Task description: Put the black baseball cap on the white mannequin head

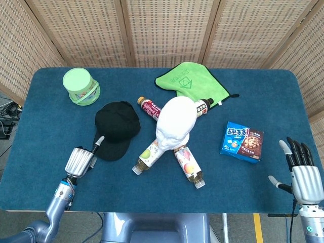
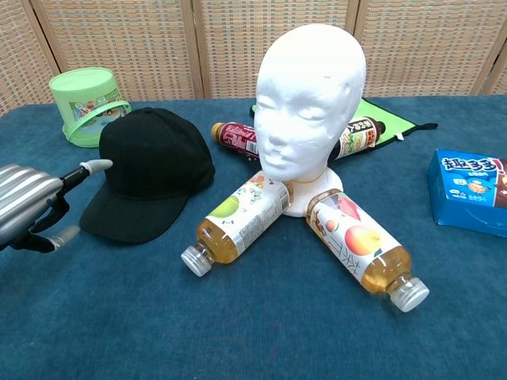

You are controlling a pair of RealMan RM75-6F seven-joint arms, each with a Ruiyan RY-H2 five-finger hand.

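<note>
The black baseball cap (image 1: 115, 129) (image 2: 150, 170) lies flat on the blue table, left of the white mannequin head (image 1: 175, 121) (image 2: 310, 103), which stands upright at the centre. My left hand (image 1: 81, 159) (image 2: 32, 206) hovers just left of the cap's brim, holding nothing, one finger stretched toward the brim and the others partly curled. My right hand (image 1: 304, 174) is at the table's near right corner, fingers spread and empty, far from the cap; the chest view does not show it.
Several drink bottles lie around the mannequin base, two in front (image 2: 238, 222) (image 2: 364, 249) and two behind (image 1: 150, 108) (image 1: 202, 106). A green tub (image 1: 81, 86) sits at back left, a green cloth (image 1: 190, 81) at back centre, a blue snack box (image 1: 243, 142) at right.
</note>
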